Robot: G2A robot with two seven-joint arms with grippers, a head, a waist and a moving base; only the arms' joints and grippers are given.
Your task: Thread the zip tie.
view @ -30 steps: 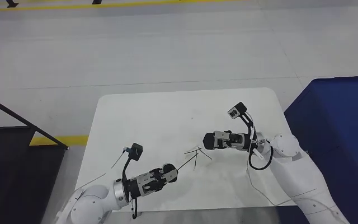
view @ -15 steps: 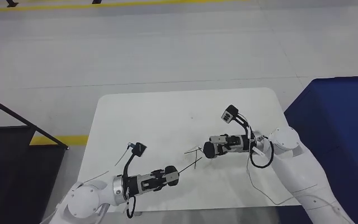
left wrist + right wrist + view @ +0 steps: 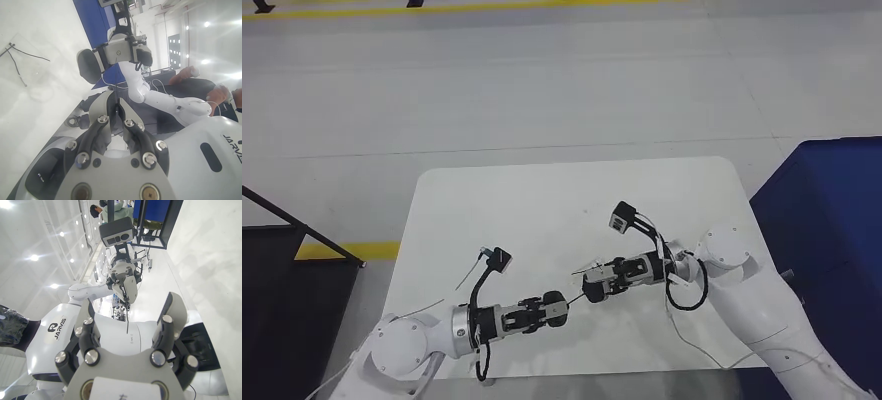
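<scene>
A thin black zip tie (image 3: 115,79) sticks out from my left gripper (image 3: 116,101), which is shut on one end of it. In the top view the left gripper (image 3: 560,299) is near the table's front, and the tie (image 3: 573,291) points toward the right gripper (image 3: 588,286) just beyond it. My right gripper (image 3: 130,309) is open, its fingers (image 3: 172,306) spread wide. It faces the left gripper (image 3: 125,294) head-on, with the tie's free tip (image 3: 127,331) between the two fingers' line and the left gripper.
Three loose zip ties (image 3: 15,62) lie crossed on the white table (image 3: 492,200) beside the grippers. A blue cabinet (image 3: 832,200) stands off the table's right edge, and a dark frame (image 3: 282,300) off its left.
The right arm has swung left across the table, bringing its gripper close up to the left one. The left gripper has shifted slightly right with the tie.
</scene>
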